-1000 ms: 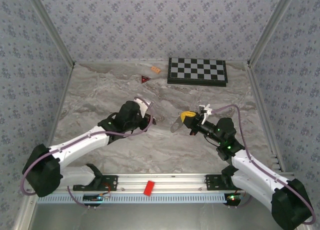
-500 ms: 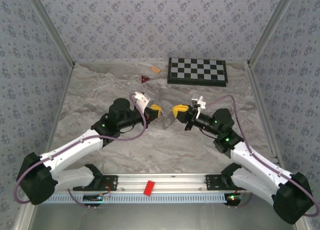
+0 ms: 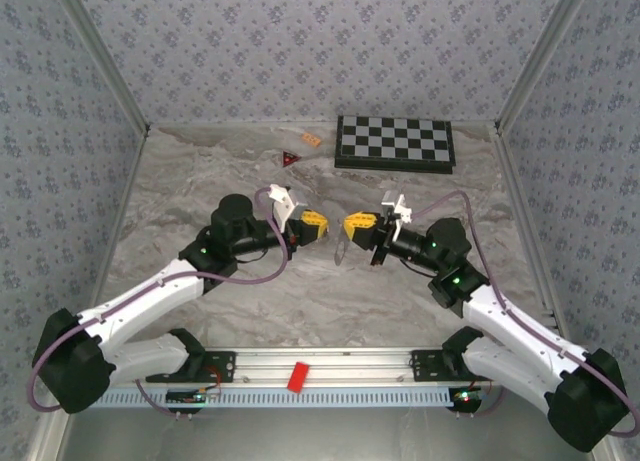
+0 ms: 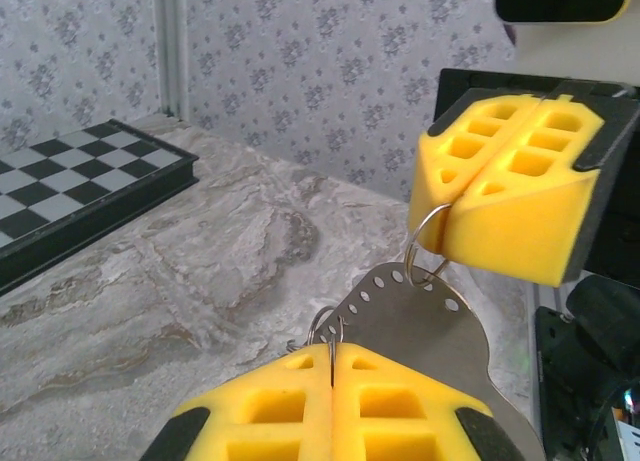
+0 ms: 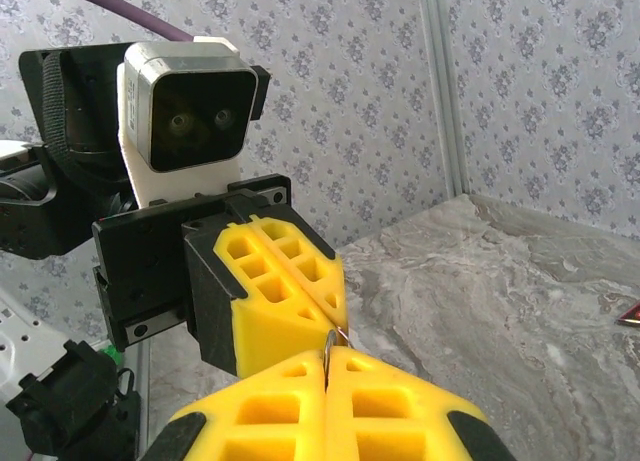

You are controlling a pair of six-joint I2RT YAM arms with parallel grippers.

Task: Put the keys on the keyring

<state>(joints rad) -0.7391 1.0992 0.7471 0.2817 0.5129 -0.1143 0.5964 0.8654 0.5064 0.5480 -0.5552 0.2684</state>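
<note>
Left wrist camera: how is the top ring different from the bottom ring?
The top ring looks bigger; the bottom ring looks smaller. The top ring is pinched by the right gripper, the bottom ring by the left gripper. Both are thin silver loops by the metal plate with holes.

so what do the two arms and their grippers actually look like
The left arm and right arm have white links, black joints and a looping purple cable. The left gripper and right gripper carry yellow pads with square pockets in black holders. A white camera box sits on the left wrist.
</note>
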